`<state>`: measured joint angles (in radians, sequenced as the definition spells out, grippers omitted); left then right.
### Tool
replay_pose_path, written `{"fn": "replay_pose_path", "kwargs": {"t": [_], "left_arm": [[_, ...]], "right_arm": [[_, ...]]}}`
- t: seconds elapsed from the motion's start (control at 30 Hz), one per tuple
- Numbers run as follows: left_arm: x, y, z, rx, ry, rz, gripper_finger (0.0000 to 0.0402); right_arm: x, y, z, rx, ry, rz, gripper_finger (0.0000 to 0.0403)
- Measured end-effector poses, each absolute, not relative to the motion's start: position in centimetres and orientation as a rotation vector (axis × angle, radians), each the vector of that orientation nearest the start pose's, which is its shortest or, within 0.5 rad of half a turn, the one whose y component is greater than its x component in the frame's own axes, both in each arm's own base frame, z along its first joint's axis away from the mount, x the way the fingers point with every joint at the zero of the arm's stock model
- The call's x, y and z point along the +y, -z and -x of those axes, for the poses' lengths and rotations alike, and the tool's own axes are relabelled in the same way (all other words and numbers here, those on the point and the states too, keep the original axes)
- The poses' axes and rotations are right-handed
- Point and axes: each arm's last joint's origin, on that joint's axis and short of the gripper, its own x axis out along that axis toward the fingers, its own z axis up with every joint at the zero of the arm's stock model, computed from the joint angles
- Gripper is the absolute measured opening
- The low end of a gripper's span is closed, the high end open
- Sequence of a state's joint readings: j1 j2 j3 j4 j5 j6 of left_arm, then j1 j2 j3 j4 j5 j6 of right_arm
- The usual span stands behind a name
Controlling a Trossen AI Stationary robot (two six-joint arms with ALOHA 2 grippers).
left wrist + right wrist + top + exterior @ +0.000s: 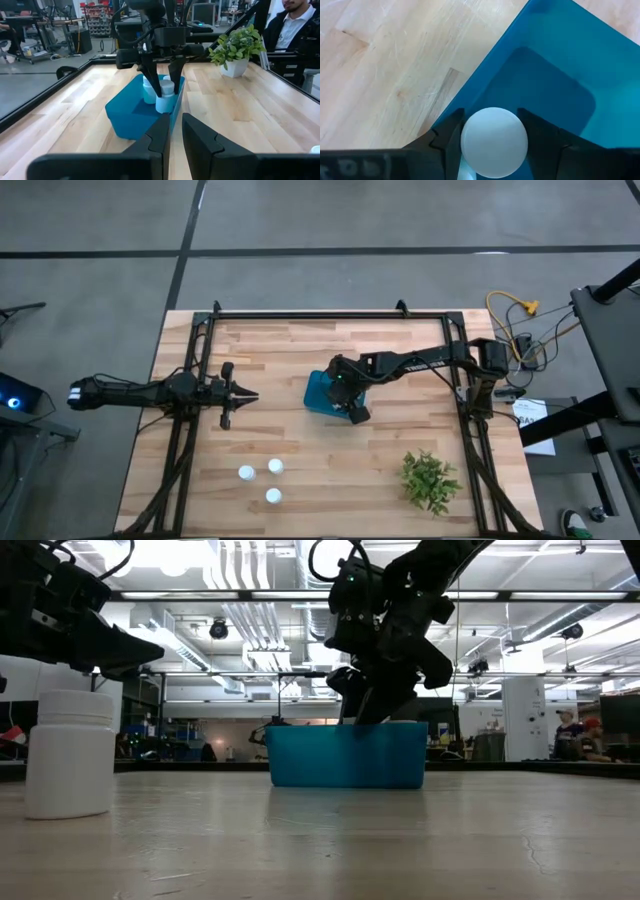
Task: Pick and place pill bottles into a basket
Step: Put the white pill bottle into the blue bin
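The left arm reaches in over the left side of the counter, level with the basket. Its gripper hangs empty, the fingers slightly parted with a narrow gap between them, and it points across at the basket, well apart from it.

Nearer the front edge, left of centre, three bottles stand upright in a loose cluster: one to the left, one just right of it, and one closest to the edge. None touches another. In the low view one bottle stands large at the left.

In the middle of the counter sits the blue basket. The right arm stretches in from the right and ends over the basket's right end. Its gripper is opening around a bottle, one finger at each side of the white cap. The left wrist view shows this bottle upright and down inside the basket, at its right end. Behind it in the same view another bottle stands inside the basket. From the low view the gripper's fingers dip just behind the basket's top edge.

Farther right, near the front corner, stands a small green plant, well apart from the basket. A person in a dark jacket sits beyond the counter.
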<state>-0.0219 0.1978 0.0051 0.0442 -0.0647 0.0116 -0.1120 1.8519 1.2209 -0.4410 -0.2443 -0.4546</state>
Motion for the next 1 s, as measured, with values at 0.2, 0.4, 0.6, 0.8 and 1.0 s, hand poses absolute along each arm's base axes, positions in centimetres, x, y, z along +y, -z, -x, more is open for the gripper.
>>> {"fn": "replay_pose_path", "kwargs": {"t": [0.2, 0.4, 0.6, 0.8, 1.0], "left_arm": [[-0.05, -15.31, -10.87, 0.148, -0.042, -0.018, 0.0033], [-0.05, -15.31, -10.87, 0.148, -0.042, -0.018, 0.0033], [-0.05, -15.3, -10.87, 0.149, -0.042, -0.018, 0.0033], [-0.05, -15.31, -10.87, 0.149, -0.042, -0.018, 0.0033], [-0.05, -15.3, -10.87, 0.149, -0.042, -0.018, 0.0033]], "right_arm": [[-3.46, -17.67, -37.04, 1.006, -0.356, 0.221, 0.0171], [-3.46, -17.66, -37.02, 1.009, -0.352, 0.214, 0.0182], [-3.46, -17.66, -37.01, 1.012, -0.349, 0.207, 0.0184], [-3.44, -17.66, -37.01, 1.011, -0.35, 0.21, 0.0183], [-3.46, -17.75, -36.92, 1.017, -0.346, 0.222, 0.0183]]}}
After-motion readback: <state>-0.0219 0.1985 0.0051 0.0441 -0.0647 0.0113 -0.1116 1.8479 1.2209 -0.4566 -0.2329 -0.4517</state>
